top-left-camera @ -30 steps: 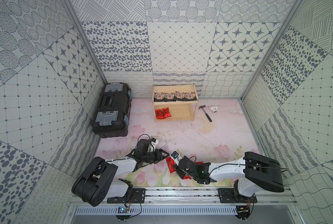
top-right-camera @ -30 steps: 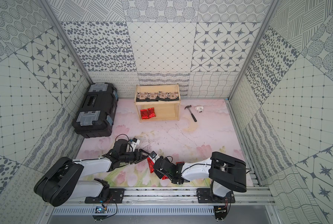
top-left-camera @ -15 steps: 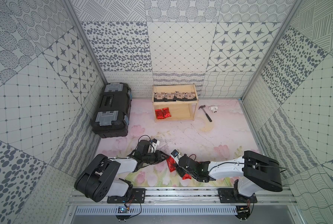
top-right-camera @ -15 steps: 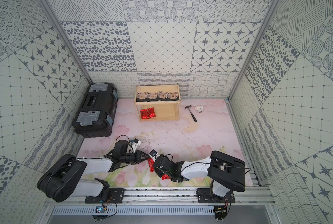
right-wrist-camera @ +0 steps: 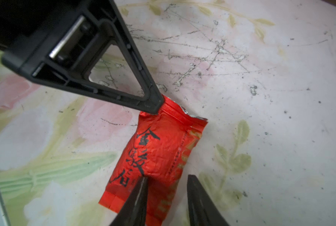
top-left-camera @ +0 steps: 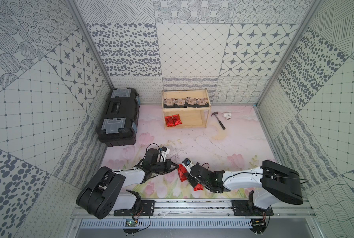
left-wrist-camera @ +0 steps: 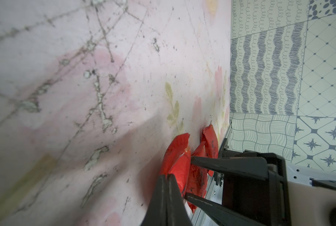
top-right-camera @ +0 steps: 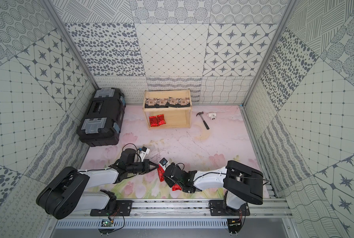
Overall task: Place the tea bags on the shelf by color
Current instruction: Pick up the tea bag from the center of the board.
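Red tea bag (top-left-camera: 181,173), lower centre of frame, on tabletop (top-left-camera: 213,144): left tool (top-left-camera: 177,165) clenched on one corner; right tool (right-wrist-camera: 166,178) released, jaws straddling opposite end

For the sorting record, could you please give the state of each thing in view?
left hand, shut on red tea bag, sealed end
right hand, open astride its other end
stored red bags, two on shelf, lower board
black tea bags, four on its top board
toolbox, closed
spare red bag, flat beside right arm
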Tool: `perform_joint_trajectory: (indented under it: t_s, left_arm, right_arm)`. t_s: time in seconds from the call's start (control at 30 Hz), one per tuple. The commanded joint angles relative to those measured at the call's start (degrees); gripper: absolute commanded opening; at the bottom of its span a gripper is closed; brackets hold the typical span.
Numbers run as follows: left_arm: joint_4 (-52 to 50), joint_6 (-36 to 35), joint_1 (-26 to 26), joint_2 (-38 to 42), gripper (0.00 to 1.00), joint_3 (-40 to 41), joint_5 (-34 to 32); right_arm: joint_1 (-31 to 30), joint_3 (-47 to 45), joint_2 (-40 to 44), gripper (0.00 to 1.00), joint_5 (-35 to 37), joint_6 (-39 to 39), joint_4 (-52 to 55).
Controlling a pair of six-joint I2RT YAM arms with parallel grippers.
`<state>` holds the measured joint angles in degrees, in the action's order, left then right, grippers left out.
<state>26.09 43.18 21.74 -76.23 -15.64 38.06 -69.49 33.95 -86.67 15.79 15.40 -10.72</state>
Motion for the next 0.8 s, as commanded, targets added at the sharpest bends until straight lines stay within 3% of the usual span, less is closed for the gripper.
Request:
perform_joint_trajectory:
  t_s: [0.0, 0.13, 0.3, 0.53, 0.77]
  left_arm:
    - [-3.1, 0.76, 0.23, 4.56, 0.0, -0.43, -2.72]
    - [-5.25, 5.41, 0.23, 11.09, 0.0, -1.69, -8.65]
    - [-6.68, 10.79, -0.27, 14.39, 0.0, -5.71, -16.86]
    - [4.55, 19.87, -3.82, 7.23, 0.0, -9.24, -13.13]
    - [11.17, 24.65, -5.33, 3.22, 0.0, -10.17, -10.39]
  right_arm:
    - [2.03, 0.71, 7.48, 0.41, 0.9, 1.03, -2.13]
    - [6.06, -1.02, 14.47, 0.46, 0.32, 10.23, -4.92]
    - [12.11, -4.74, 18.49, 0.46, -2.12, 31.18, -10.24]
    - [20.59, -11.1, 12.61, 0.46, -15.18, 55.46, -28.02]
    - [23.98, -13.62, 4.29, 0.5, -22.03, 63.4, -43.82]
